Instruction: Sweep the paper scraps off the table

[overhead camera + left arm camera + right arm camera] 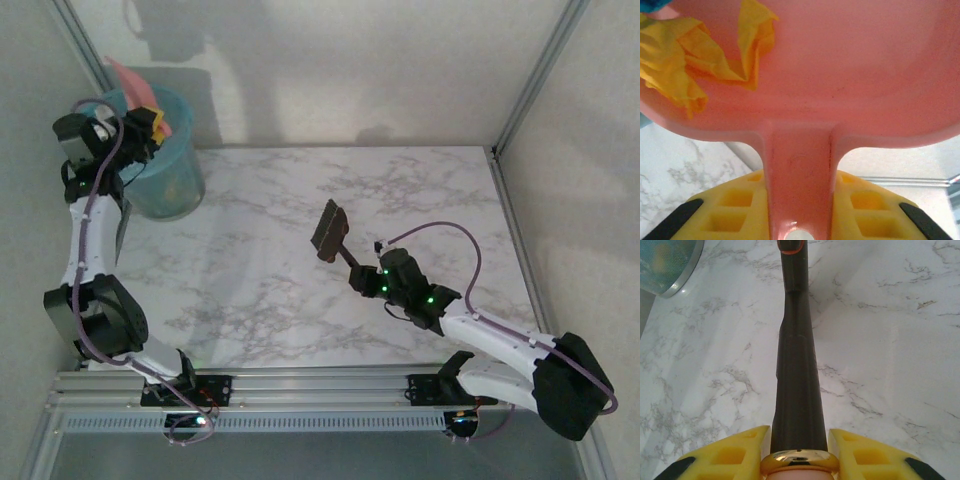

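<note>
My left gripper (141,126) is shut on the handle of a pink dustpan (850,75), held tilted over a teal bin (168,160) at the table's (430,200) far left corner. Crumpled yellow paper scraps (687,57) lie on the pan's left side, with a bit of blue paper (652,4) at its top edge. In the left wrist view the gripper (799,212) clamps the handle from both sides. My right gripper (366,278) is shut on a black brush handle (797,370); the brush head (328,230) hangs above mid-table. The yellow fingers (725,457) flank the handle.
Aluminium rails (535,80) edge the marble table on the right and at the near side. The teal bin's rim (667,262) appears at the far left in the right wrist view. White marble (890,340) lies bare around the brush.
</note>
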{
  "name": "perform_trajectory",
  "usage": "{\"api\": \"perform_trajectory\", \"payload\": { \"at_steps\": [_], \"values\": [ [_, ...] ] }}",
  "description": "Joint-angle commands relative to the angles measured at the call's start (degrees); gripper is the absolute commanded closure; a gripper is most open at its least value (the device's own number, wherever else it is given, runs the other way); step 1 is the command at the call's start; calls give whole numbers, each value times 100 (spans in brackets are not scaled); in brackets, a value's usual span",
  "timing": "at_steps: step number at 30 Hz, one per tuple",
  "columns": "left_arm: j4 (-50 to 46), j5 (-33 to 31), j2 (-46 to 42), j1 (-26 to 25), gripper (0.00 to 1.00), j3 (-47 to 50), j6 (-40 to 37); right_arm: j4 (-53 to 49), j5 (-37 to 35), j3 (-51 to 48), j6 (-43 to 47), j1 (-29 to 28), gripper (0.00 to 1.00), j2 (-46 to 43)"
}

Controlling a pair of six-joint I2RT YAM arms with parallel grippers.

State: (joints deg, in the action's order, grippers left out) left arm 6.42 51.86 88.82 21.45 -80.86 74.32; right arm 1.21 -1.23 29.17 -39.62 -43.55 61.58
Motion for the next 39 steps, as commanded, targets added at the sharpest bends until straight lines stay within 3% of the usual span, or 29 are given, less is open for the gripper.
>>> {"api": "perform_trajectory", "payload": {
  "at_steps": [1, 18, 26, 33, 39],
  "values": [
    [1278, 306, -193, 190, 100, 491, 761, 178, 33, 186, 120, -74, 100, 56],
    [3363, 514, 192, 254, 100, 1040, 2007, 183, 17, 212, 198, -81, 100, 128],
    [3473, 633, 165, 244, 100, 1184, 1847, 203, 8, 212, 213, -101, 100, 134],
    [2458, 437, -389, 45, 100, 816, 805, 174, -52, 221, 207, -96, 100, 136],
    [-661, -300, -773, -1162, 100, -604, -1732, 78, -295, 160, 197, -94, 100, -93]
  ]
}}
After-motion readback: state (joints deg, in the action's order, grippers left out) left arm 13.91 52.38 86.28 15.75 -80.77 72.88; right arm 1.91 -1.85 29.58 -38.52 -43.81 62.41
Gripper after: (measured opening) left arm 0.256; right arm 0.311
